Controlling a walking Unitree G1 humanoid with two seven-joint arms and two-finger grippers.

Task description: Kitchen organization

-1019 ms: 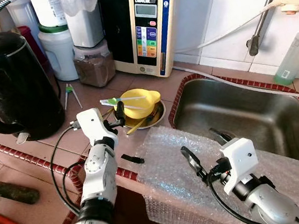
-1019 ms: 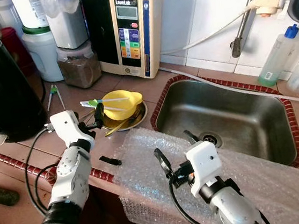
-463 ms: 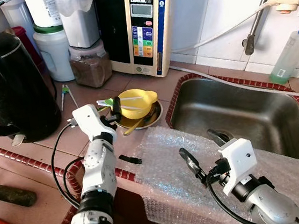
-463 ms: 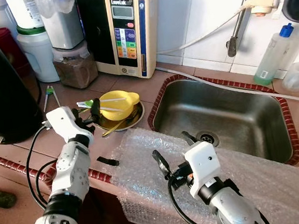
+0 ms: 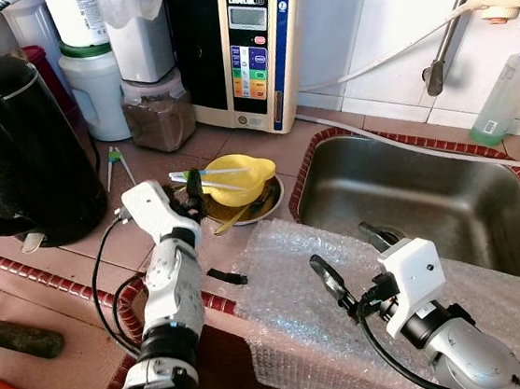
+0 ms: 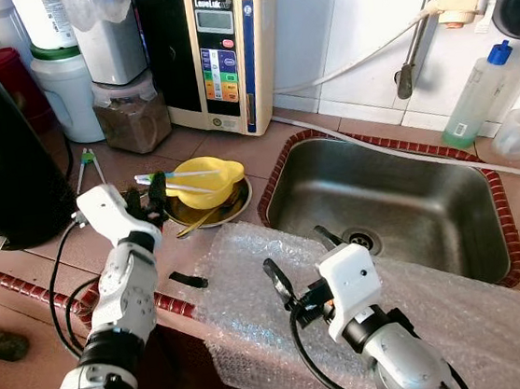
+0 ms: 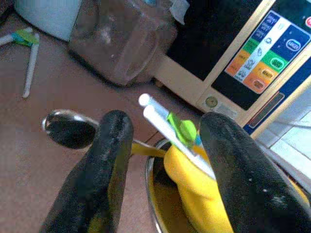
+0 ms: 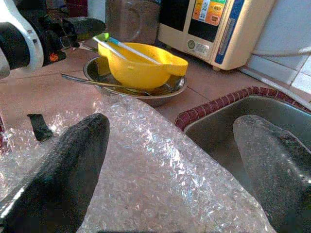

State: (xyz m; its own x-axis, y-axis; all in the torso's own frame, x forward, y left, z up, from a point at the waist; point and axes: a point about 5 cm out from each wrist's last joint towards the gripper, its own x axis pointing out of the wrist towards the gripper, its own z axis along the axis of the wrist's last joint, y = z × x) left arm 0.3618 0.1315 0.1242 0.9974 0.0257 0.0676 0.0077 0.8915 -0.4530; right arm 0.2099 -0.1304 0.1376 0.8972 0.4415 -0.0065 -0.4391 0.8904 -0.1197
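Reaching over the tiled counter (image 5: 71,263), the left gripper (image 5: 191,189) has its two black fingers (image 7: 109,160) spread apart, one on each side of the near ends of the white chopsticks (image 7: 170,131). These chopsticks, joined by a green clip, lie across the rim of the yellow bowl (image 5: 237,178); the fingers do not press them. The yellow bowl sits inside a metal dish (image 5: 275,200), and a spoon (image 7: 68,131) sticks out from the dish toward the gripper.

The right gripper (image 5: 352,264) hovers with its fingers wide open over a sheet of bubble wrap (image 5: 288,276), which covers the front edge of the counter next to the steel sink (image 5: 411,196). The counter has pink-brown tiles with a dark red border, and the wall behind is of white tiles.

Behind the bowl stands a cream water machine (image 5: 253,50) with coloured buttons, and beside it a jar of brown powder (image 5: 159,112) and white containers (image 5: 97,82). A black kettle (image 5: 11,157) stands at the left. Another pair of chopsticks (image 5: 117,164) lies near the kettle. A small black strip (image 5: 225,276) lies on the counter edge. A clear bottle with blue cap (image 5: 510,96) stands behind the sink.
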